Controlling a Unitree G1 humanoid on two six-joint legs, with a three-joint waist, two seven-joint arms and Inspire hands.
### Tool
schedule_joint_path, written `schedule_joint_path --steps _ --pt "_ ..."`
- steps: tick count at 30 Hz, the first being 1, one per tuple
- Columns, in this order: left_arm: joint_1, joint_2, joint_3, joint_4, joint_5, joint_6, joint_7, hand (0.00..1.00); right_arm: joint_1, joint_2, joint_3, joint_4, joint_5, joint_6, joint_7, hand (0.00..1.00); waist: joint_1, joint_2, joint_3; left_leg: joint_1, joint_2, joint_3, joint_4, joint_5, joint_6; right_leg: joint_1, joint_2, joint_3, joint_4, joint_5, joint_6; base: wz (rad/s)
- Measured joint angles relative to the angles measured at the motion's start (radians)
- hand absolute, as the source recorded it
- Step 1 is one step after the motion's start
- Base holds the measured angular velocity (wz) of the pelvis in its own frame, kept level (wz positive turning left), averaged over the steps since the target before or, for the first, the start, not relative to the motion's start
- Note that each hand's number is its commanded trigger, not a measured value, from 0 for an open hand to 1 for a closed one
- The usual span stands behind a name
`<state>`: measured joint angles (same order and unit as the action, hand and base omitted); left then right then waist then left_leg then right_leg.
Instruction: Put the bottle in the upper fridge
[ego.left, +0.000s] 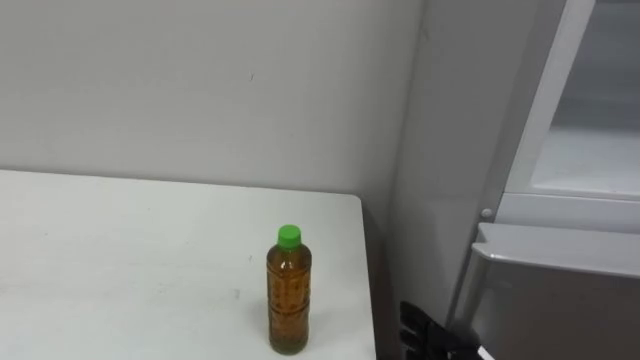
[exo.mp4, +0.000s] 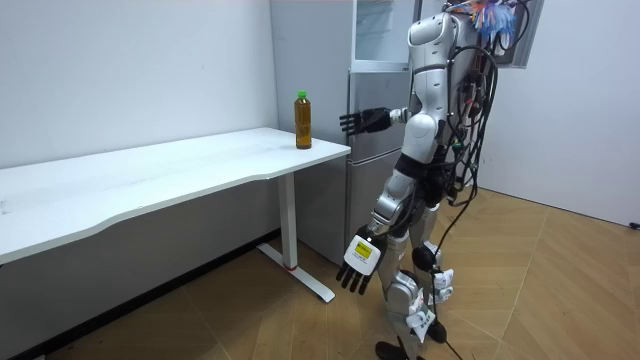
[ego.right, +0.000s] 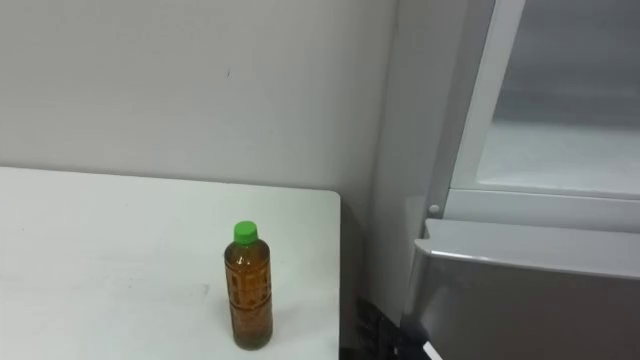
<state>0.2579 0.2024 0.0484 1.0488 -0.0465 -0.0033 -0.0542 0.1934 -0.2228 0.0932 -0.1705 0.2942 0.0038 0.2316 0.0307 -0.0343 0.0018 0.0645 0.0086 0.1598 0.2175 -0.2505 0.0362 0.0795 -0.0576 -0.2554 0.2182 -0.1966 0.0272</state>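
The bottle stands upright, green cap on, near the counter's corner. That is the end closest to the fridge, so the carry should be short. I have the right hand raised at about bottle height, fingers spread and holding nothing, near the bottle but apart from it — lined up for a side grasp, I'd judge. The left hand hangs loose and empty at the robot's side. The upper compartment looks open — I can't be sure from this angle.
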Motion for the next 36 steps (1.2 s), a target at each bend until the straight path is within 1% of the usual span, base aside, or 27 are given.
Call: schedule_joint_path --steps 6,8,11,13,14,15,16,18,21,25,26,30,32,34,36 --pt "0.004 0.004 -0.01 -0.005 0.024 0.0 -0.001 0.0 -0.011 0.0 -0.003 -0.056 0.024 0.0 0.011 0.0 0.003 0.001 -0.0005 -0.004 0.001 -0.001 0.002 0.0 0.0 0.0 -0.002 -0.02 0.0 0.0 0.0 0.01" --pt "0.004 0.003 -0.012 -0.004 0.03 0.001 -0.001 0.0 -0.016 0.001 -0.001 -0.077 0.026 0.0 0.015 0.0 0.007 0.001 -0.0007 -0.003 0.0 -0.002 0.002 0.0 0.0 0.001 -0.001 -0.02 0.0 0.0 0.0 0.02" --pt "0.002 0.004 -0.014 -0.004 0.038 0.001 -0.002 0.0 -0.048 0.001 0.005 -0.086 0.037 0.0 0.031 0.0 0.013 0.003 -0.0011 -0.001 0.0 -0.007 0.005 0.0 0.0 0.006 -0.001 -0.022 -0.001 0.0 0.0 0.03" --pt "-0.001 0.003 -0.016 -0.005 0.061 0.001 -0.001 0.0 -0.066 0.002 0.006 -0.094 0.037 -0.001 0.032 0.0 0.033 0.003 -0.0013 -0.001 0.0 -0.007 0.005 0.0 0.0 0.007 0.0 -0.023 -0.003 0.0 0.0 0.0" --pt "0.0 0.003 -0.016 -0.005 0.062 0.001 -0.001 0.0 -0.071 0.002 0.007 -0.095 0.037 -0.001 0.033 0.0 0.035 0.003 -0.0013 -0.001 0.0 -0.007 0.005 0.0 0.0 0.008 0.0 -0.024 -0.004 0.0 -0.001 0.0" --pt "0.002 0.003 -0.016 -0.005 0.065 0.001 -0.001 0.0 -0.078 0.002 0.015 -0.098 0.037 -0.001 0.032 0.0 0.044 0.004 -0.0019 -0.001 0.0 -0.007 0.004 0.0 0.0 0.01 0.0 -0.024 -0.01 0.001 -0.001 0.0" --pt "0.002 0.003 -0.018 -0.005 0.072 0.006 0.0 0.0 -0.079 0.002 0.022 -0.104 0.037 -0.001 0.031 0.0 0.052 0.005 -0.0022 -0.001 0.0 -0.006 0.004 0.0 0.0 0.013 0.001 -0.024 -0.015 0.002 -0.002 0.0" --pt "0.002 0.003 -0.018 -0.005 0.083 0.01 0.001 0.0 -0.08 0.001 0.035 -0.108 0.038 -0.001 0.031 0.0 0.057 0.005 -0.0027 -0.001 0.0 -0.007 0.004 0.0 0.0 0.015 0.001 -0.028 -0.016 0.002 -0.002 0.05" --pt "0.007 0.003 -0.02 -0.004 0.097 0.018 0.003 0.0 -0.08 0.001 0.05 -0.108 0.038 -0.001 0.031 0.0 0.06 0.006 -0.0025 -0.002 0.001 -0.007 0.004 0.0 0.0 0.018 -0.001 -0.046 -0.016 0.002 -0.002 0.1" --pt "0.013 0.003 -0.035 0.0 0.102 0.027 0.006 0.0 -0.083 -0.001 0.063 -0.108 0.063 -0.001 0.01 0.0 0.064 0.006 -0.0024 -0.002 0.001 -0.007 0.003 0.0 0.0 0.019 -0.002 -0.048 -0.016 0.002 -0.002 0.01" --pt "0.013 0.003 -0.035 0.002 0.102 0.028 0.008 0.0 -0.084 -0.001 0.066 -0.108 0.063 -0.001 0.005 0.0 0.065 0.006 -0.0024 -0.002 0.001 -0.007 0.003 0.0 0.0 0.019 -0.002 -0.049 -0.016 0.002 -0.002 0.0" --pt "0.013 0.004 -0.063 0.002 0.126 0.045 0.025 0.0 -0.102 -0.011 0.11 -0.071 0.12 -0.001 -0.026 0.0 0.08 0.007 -0.002 -0.004 0.0 -0.011 0.005 0.0 0.0 0.02 -0.005 -0.08 -0.016 0.002 -0.002 0.03" --pt "0.016 0.002 -0.065 0.002 0.13 0.049 0.025 0.0 -0.113 -0.012 0.128 -0.032 0.13 -0.001 -0.034 0.0 0.09 0.005 -0.0018 -0.004 -0.001 -0.012 0.006 0.0 0.0 0.022 -0.007 -0.085 -0.016 0.002 -0.002 0.07" --pt "0.023 0.002 -0.065 0.003 0.13 0.05 0.025 0.0 -0.123 -0.013 0.138 0.005 0.131 0.001 -0.05 0.0 0.1 0.003 -0.0005 -0.004 -0.002 -0.018 0.006 0.002 0.002 0.025 -0.011 -0.105 -0.016 0.002 -0.002 0.09" --pt "0.025 0.002 -0.065 0.003 0.13 0.059 0.025 0.0 -0.126 -0.013 0.142 0.008 0.137 0.001 -0.062 0.0 0.109 0.001 0.0005 -0.006 -0.004 -0.025 0.006 0.003 0.003 0.026 -0.012 -0.108 -0.016 0.002 -0.002 0.08"
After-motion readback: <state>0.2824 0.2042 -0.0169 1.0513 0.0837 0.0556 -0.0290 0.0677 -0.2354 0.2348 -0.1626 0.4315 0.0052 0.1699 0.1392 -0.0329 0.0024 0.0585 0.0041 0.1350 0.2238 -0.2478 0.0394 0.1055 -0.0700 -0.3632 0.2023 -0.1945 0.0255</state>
